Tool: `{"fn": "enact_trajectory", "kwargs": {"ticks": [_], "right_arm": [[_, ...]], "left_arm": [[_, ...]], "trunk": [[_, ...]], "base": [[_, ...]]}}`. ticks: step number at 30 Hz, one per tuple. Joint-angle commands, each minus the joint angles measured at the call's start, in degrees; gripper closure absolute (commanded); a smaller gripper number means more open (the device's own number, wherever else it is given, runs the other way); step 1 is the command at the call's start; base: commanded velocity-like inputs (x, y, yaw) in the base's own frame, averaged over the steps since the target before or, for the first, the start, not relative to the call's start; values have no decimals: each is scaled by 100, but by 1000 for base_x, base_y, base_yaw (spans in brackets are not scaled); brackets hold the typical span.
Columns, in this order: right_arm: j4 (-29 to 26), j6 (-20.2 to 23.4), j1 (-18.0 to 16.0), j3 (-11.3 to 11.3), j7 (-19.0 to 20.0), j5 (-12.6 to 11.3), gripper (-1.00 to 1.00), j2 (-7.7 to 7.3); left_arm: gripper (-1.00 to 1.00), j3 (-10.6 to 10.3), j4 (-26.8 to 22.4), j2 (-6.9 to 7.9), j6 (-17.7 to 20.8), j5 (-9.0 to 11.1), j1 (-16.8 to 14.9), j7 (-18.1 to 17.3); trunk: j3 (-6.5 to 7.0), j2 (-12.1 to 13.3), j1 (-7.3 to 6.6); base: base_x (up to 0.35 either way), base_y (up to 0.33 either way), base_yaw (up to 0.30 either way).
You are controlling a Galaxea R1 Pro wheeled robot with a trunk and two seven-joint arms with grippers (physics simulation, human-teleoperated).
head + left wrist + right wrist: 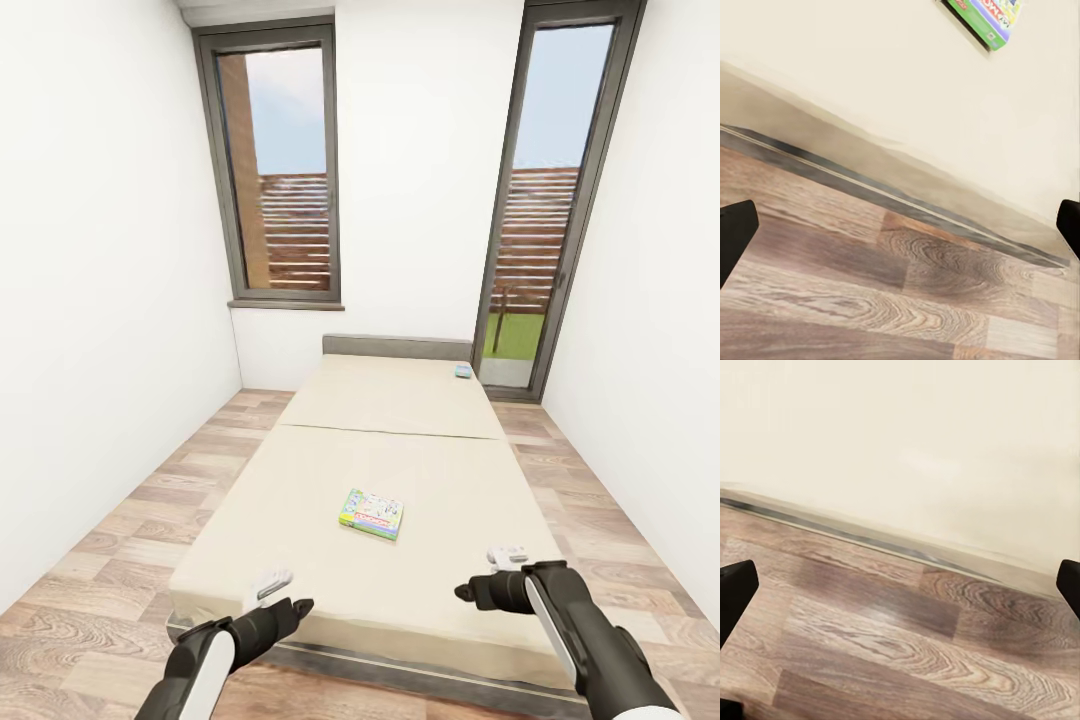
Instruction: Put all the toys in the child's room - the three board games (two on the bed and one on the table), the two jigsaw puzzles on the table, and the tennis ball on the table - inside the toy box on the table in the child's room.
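A green-edged board game lies flat on the beige mattress of the bed, in the lower middle of the head view, tilted a little to the bed's edges; the left wrist view catches its corner at the upper right of the frame. A second small board game rests far up the bed near the grey headboard, too small to make out its print. The left gripper and the right gripper hover over the near end of the bed, well apart from the nearer game. Both have their fingers spread wide with nothing between them. Wood-plank floor flanks the bed, and two tall dark-framed windows stand in the white wall behind.
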Motion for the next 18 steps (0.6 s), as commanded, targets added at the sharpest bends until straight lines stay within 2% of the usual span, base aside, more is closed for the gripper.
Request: {"fn": "enact_trajectory", "kwargs": {"ticks": [1, 10, 18], "right_arm": [[-14, 19, 9, 12, 12, 7, -100, -6], [-154, 7, 73, 18, 22, 14, -100, -15], [-644, 16, 299, 19, 92, 7, -100, -163]], "left_arm": [[-100, 8, -7, 0, 28, 92, -1, 35], [-100, 6, -26, 9, 21, 195, 6, 34], [-100, -17, -165, 4, 13, 221, 48, 20]], "trunk": [[-6, -4, 0], [-6, -4, 0], [-6, -4, 0]], "base": [[0, 0, 0], [0, 0, 0], [0, 0, 0]]}}
